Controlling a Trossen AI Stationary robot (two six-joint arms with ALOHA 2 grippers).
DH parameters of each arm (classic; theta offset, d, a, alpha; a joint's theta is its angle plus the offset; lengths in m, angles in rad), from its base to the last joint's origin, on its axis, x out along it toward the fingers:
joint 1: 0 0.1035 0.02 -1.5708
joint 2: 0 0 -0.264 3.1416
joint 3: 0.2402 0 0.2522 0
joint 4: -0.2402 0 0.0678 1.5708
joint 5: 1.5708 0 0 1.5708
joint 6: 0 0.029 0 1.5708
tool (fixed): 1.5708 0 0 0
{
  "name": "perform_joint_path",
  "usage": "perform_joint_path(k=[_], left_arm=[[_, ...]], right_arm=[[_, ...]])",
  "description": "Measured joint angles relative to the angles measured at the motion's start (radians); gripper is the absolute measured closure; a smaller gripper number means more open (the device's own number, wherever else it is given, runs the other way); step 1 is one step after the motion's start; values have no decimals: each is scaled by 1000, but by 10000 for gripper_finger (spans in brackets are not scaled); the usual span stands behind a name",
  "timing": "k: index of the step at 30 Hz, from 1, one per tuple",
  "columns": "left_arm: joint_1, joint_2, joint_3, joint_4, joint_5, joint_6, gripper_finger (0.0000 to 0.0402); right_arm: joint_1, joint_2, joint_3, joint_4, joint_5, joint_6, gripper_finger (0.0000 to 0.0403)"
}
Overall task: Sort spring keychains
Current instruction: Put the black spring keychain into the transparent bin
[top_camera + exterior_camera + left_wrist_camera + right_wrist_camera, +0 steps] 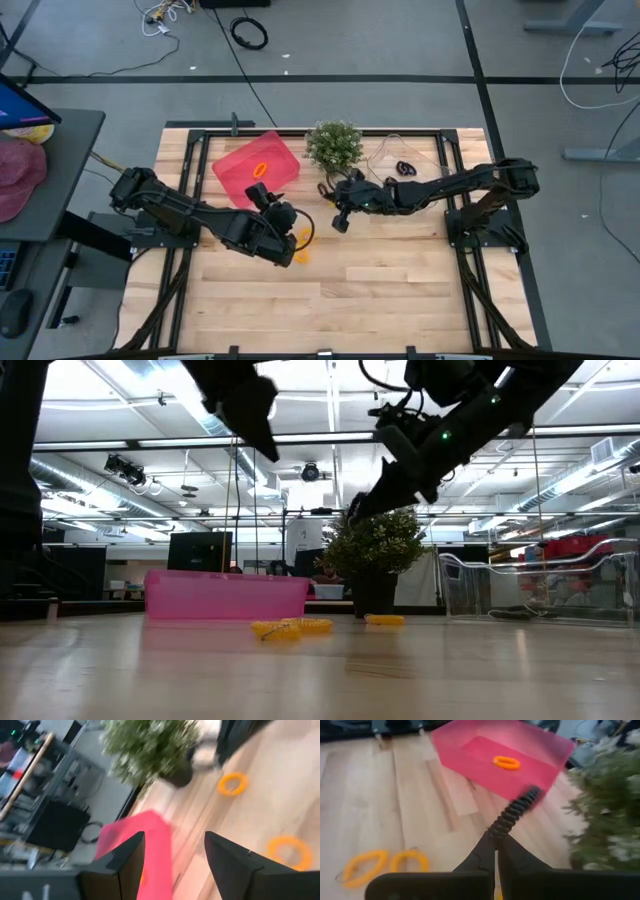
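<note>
Coils of springy plastic like these look light and floppy: the black spring keychain (514, 812) pinched in the closed right gripper (496, 841) dangles stretched at frame centre, so a bite across the coil wall seems safest. 2 orange spring keychains (380, 866) lie flat on the table (400, 290) at lower left of the right wrist view, and 1 orange keychain (506, 762) sits inside the pink bin (470, 737). The left gripper (174, 855) hangs spread and empty above the bin's edge.
</note>
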Motion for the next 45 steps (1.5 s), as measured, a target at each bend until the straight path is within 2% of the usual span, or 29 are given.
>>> perform_joint_path(k=[3, 6, 9, 17, 26, 30, 36, 45], left_arm=[[-7, -8, 0, -135, -17, -126, 196], [-34, -23, -1, -261, -88, -279, 205], [-75, -44, 1, -317, -136, -371, 214], [-190, -104, 0, -334, -211, -474, 223], [-251, -113, -8, -340, -361, -549, 223], [-221, -126, -75, -333, -384, -583, 223], [-161, -237, -227, -253, -385, -625, 225], [-156, -479, -458, -39, -378, -617, 251]], right_arm=[[8, -50, 0, -75, 37, 0, 403], [27, -107, 0, -142, 100, 0, 403], [53, -163, 0, -208, 175, 0, 403], [133, -326, -33, -326, 384, 24, 403], [137, -623, -262, -258, 505, 71, 403], [137, -749, -341, -251, 578, 89, 403], [136, -889, -397, -246, 581, 90, 403], [136, -932, -415, -238, 589, 94, 403]])
